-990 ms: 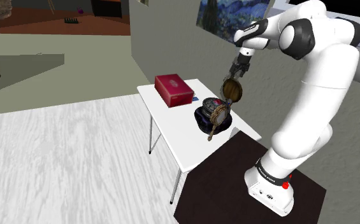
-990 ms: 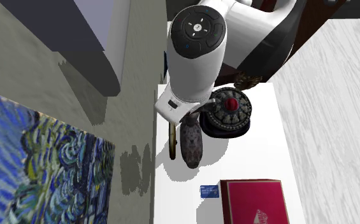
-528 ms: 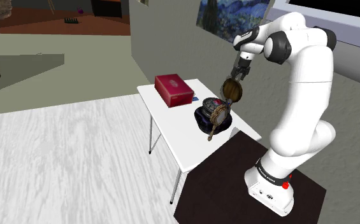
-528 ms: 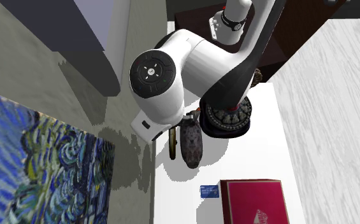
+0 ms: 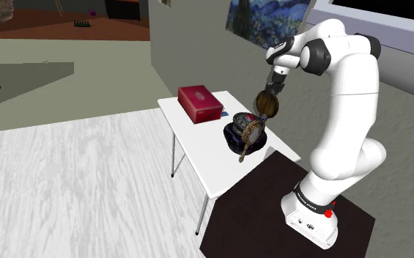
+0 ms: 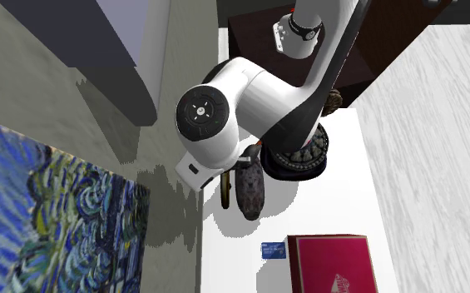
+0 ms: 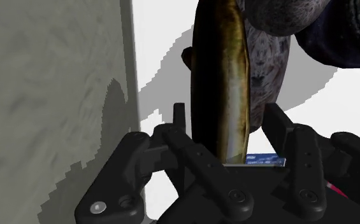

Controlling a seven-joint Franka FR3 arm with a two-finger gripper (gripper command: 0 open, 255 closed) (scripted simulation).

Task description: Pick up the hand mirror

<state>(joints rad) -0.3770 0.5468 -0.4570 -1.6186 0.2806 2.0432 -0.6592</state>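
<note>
- Here I see the gripper (image 7: 228, 119) with its 2 fingers (image 7: 180, 124) open around the hand mirror (image 7: 218, 76), which sits edge-on between them.
- The mirror stands on the white table (image 5: 201, 157).

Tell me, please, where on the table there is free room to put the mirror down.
The largest bare patch of the table lies between the dark dish and the red box. A narrow strip is free along the wall, beside the mirror. Mostly free: between dish and red box, where a blue card lies.
</note>
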